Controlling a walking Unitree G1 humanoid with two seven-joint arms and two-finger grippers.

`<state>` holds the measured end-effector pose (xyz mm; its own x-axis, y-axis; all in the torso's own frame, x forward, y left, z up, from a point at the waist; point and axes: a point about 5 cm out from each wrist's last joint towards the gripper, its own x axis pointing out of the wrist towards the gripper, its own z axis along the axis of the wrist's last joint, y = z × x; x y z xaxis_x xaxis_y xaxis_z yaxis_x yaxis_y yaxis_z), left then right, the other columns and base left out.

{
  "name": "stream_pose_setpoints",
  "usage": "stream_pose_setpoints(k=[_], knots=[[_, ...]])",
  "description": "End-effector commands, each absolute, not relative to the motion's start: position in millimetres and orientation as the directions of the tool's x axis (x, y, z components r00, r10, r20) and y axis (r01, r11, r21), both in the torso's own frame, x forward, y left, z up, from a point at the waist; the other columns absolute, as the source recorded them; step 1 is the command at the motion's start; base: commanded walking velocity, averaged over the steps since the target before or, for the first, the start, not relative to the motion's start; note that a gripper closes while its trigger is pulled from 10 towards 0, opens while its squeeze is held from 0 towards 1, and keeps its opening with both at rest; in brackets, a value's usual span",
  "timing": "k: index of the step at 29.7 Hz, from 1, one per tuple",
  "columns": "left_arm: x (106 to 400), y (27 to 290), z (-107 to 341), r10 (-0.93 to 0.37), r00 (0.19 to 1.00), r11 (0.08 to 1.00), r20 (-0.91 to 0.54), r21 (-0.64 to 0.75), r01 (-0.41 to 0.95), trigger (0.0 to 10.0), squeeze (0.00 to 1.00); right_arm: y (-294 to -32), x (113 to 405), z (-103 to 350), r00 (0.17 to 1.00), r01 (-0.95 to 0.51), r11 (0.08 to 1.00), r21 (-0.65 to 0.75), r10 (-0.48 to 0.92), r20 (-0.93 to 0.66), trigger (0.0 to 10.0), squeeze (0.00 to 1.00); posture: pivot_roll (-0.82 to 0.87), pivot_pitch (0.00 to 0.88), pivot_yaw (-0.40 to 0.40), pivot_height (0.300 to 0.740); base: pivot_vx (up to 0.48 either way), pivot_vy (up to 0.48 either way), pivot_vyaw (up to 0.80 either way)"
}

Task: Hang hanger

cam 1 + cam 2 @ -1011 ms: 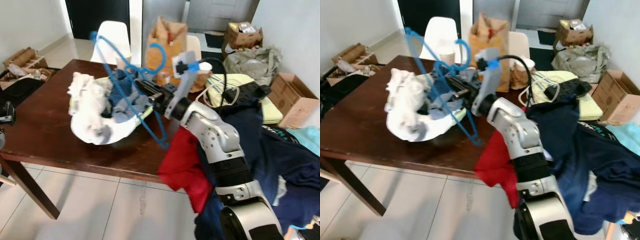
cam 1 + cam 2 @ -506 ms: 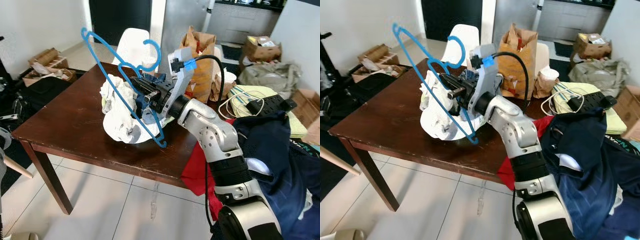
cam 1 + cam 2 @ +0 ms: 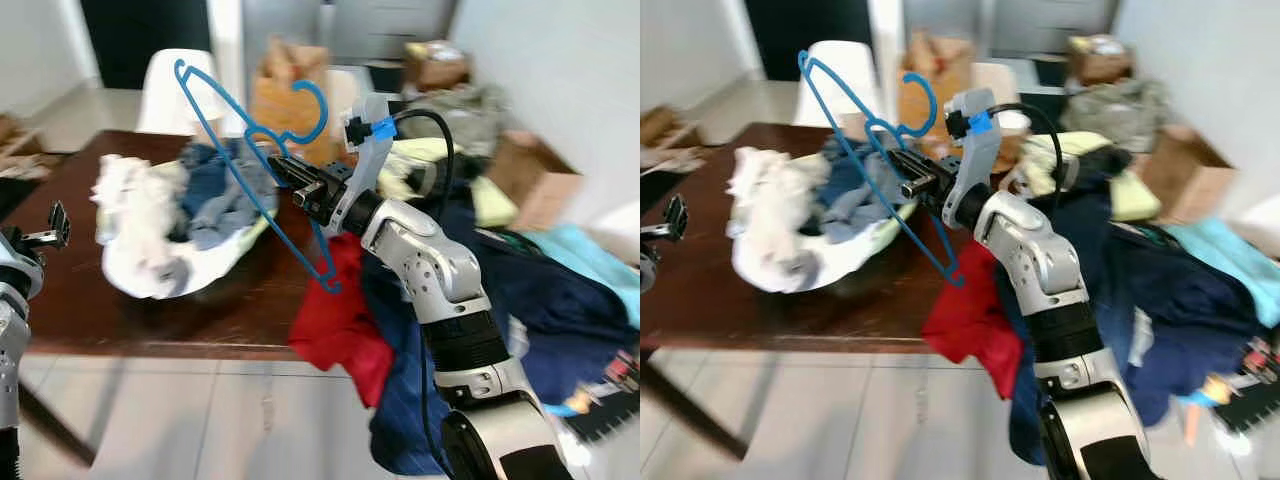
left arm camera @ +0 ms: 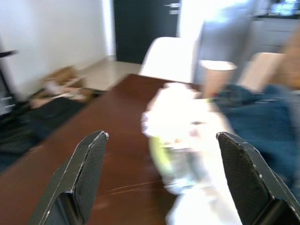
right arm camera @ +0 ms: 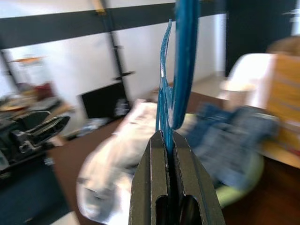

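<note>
My right gripper (image 3: pixel 287 172) is pinched tight on the blue hanger (image 3: pixel 262 160), holding it up high over the brown table (image 3: pixel 60 310) so it clears the clothes pile (image 3: pixel 180 210); my left gripper (image 4: pixel 161 180) waits wide open, holding nothing.

— The hanger (image 3: pixel 262 160) is looking like smooth blue plastic; the table (image 3: pixel 60 300) is showing dark polished wood.
— And the laundry (image 3: pixel 160 215) is looking like soft, crumpled cloth.
</note>
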<state>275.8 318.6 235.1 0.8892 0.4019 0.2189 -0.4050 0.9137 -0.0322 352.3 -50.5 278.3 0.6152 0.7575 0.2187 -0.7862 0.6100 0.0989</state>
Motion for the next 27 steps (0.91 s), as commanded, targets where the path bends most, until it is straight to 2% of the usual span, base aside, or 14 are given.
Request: stream_pose_setpoints(k=[1, 6, 12, 23, 27], knots=[[274.5, 314.4, 235.4, 0.385, 0.894, 0.921, 0.229, -0.029, -0.389, 10.0, 0.00, -52.4, 355.3, 278.1, 0.634, -0.771, 0.629, 0.098, 0.745, 0.208, 10.0, 0.00, 0.04, 0.021, -0.044, 0.740, 0.000, 0.000, -0.80], [271.3, 314.6, 234.5, 0.394, 0.892, 0.913, 0.224, 0.017, -0.407, 10.0, 0.00, -54.6, 357.9, 275.8, 0.654, -0.754, 0.650, 0.093, 0.731, 0.193, 10.0, 0.00, 0.05, 0.018, -0.043, 0.740, 0.000, 0.000, -0.80], [264.5, 322.6, 233.4, 0.424, 0.882, 0.901, 0.206, 0.008, -0.435, 10.0, 0.00, -50.3, 355.3, 271.2, 0.641, -0.766, 0.639, 0.074, 0.748, 0.171, 10.0, 0.00, 0.05, 0.013, -0.045, 0.740, 0.000, 0.000, -0.14], [264.2, 316.4, 229.3, 0.395, 0.899, 0.915, 0.189, 0.002, -0.403, 10.0, 0.00, -48.3, 354.1, 271.0, 0.634, -0.771, 0.633, 0.071, 0.755, 0.166, 10.0, 0.00, 0.05, 0.021, -0.044, 0.740, 0.465, 0.000, 0.00], [268.7, 297.2, 232.7, 0.295, 0.929, 0.954, 0.223, -0.008, -0.301, 10.0, 0.00, -51.4, 355.7, 273.1, 0.647, -0.760, 0.643, 0.088, 0.741, 0.179, 10.0, 0.00, 0.05, 0.023, -0.043, 0.740, 0.436, 0.000, -0.38]])
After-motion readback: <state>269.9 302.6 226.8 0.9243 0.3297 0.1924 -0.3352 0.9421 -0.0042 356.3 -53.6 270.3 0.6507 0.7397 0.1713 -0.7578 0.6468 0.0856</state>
